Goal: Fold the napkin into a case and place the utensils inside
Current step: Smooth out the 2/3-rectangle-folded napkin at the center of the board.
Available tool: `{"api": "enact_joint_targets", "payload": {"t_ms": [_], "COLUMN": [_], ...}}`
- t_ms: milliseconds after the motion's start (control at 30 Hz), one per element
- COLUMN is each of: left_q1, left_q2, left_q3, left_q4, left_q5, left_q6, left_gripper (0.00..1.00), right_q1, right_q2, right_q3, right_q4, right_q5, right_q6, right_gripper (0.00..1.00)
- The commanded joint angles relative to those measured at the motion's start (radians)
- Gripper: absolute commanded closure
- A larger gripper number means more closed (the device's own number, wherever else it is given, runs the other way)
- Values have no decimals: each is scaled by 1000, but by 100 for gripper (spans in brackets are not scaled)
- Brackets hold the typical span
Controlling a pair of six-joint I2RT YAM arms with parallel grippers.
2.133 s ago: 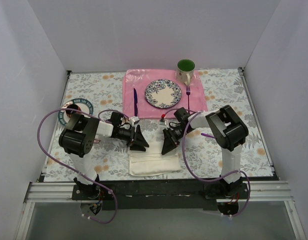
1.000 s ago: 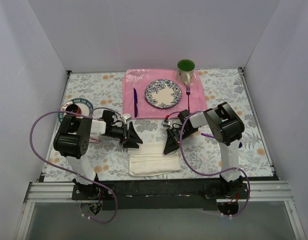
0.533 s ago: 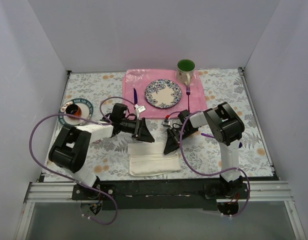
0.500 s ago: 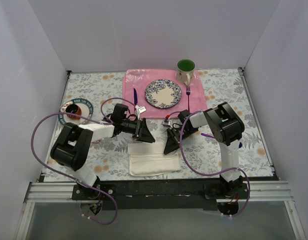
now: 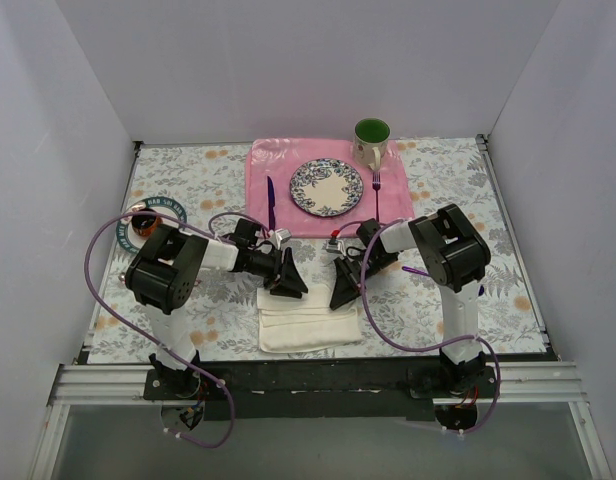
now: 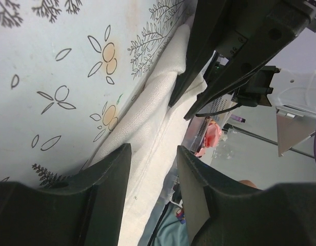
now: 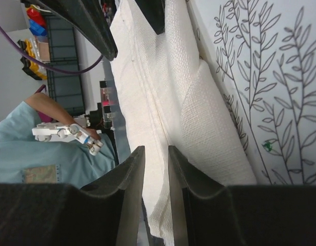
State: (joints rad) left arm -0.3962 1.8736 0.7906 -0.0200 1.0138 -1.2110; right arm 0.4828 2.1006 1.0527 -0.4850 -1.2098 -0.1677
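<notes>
The napkin lies folded into a wide, layered strip at the lower centre of the top view. It rests on the floral table cover, well below the pink placemat.

The left gripper points down at the middle of the strip's upper edge and the right gripper at its upper right corner, the 2 tips near each other. In the left wrist view the 2 fingers stand apart with the cloth's edge showing in the gap, so that pincer is open. In the right wrist view the fingers sit close together, with a fold of cloth running into the narrow slit. Whether they pinch it cannot be told.

In the upper centre, the placemat holds a patterned plate, with a dark purple knife on its left and a dark purple fork on its right. A green-lined mug stands at the mat's upper right corner.
</notes>
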Motion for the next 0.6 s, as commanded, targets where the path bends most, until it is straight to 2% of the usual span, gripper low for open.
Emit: {"api": "enact_joint_targets", "payload": {"t_ms": [0,333,567], "left_q1": [13,25,30], "left_q2": [42,36,38], "left_q3": [4,4,5], "left_q4": [-73,-89,-77], "left_q5": [-193,-213,-202], "left_q6": [62,74,77], "left_gripper": [58,59,59], "right_q1": [-12,-30,-73], "right_q2": [-54,-76,-77], "right_q3": [-28,-100,-82], "right_q4": [-108,-178,-243], "right_q5": [125,144,144], "right_q6": [-122,-200,-254], "right_gripper": [66,66,66]}}
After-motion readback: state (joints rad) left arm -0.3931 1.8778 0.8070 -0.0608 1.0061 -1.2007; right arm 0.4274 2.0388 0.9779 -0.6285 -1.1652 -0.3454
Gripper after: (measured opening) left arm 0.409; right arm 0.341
